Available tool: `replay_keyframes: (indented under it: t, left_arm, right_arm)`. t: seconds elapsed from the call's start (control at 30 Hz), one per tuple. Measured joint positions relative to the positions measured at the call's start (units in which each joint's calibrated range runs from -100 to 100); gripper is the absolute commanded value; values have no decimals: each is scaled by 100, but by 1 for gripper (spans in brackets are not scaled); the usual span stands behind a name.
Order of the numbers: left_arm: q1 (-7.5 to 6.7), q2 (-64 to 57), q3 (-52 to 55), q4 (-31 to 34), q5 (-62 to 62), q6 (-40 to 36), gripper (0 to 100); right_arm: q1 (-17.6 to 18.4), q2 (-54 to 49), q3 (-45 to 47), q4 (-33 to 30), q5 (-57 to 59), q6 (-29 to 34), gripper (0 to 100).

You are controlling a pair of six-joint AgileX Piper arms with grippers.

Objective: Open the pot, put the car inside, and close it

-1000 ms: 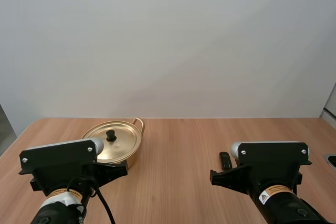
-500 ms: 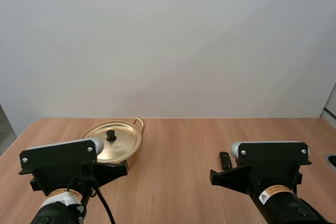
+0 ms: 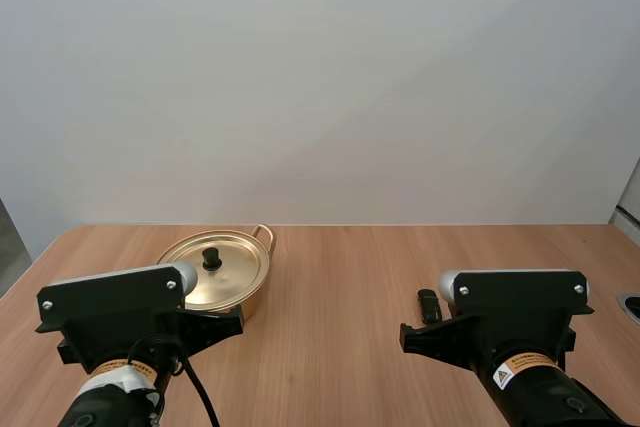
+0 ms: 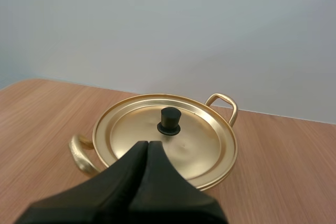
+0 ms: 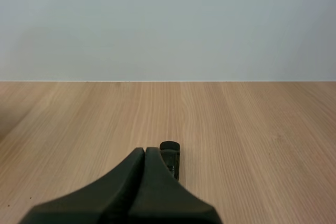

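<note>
A gold pot (image 3: 218,273) with two loop handles stands on the wooden table at the left, its lid (image 4: 168,140) on, with a black knob (image 4: 169,121) in the middle. My left gripper (image 4: 147,145) is shut, its fingers together as one dark wedge just short of the pot. A small black toy car (image 3: 429,305) lies on the table at the right. My right gripper (image 5: 145,152) is shut on nothing, its tip well above the table.
The wooden table (image 3: 340,287) stretches between pot and car with bare surface. A plain pale wall stands behind the table's far edge.
</note>
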Motion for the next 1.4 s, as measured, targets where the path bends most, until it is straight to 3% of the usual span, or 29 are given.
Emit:
replay_keyframes:
  t: [0.23,0.47,0.73,1.0,1.2,1.4]
  left_arm:
    - [0,0,0,0,-35,0,0]
    - [0,0,0,0,-1530,0,0]
    - [0,0,-619,0,-3670,99,0]
    - [0,1,-1313,0,-5703,1065,0]
    - [0,0,-1632,0,-5835,1111,0]
    - [0,391,-2791,0,-4435,670,0]
  right_arm:
    - [0,0,0,11,-12,0,0]
    - [0,0,0,-179,-62,-11,0]
    - [0,0,-498,-484,-1878,-11,0]
    - [24,0,-1614,-248,-3452,154,0]
    - [24,0,-2156,-92,-2847,37,0]
    - [24,0,-2210,16,-1220,-532,0]
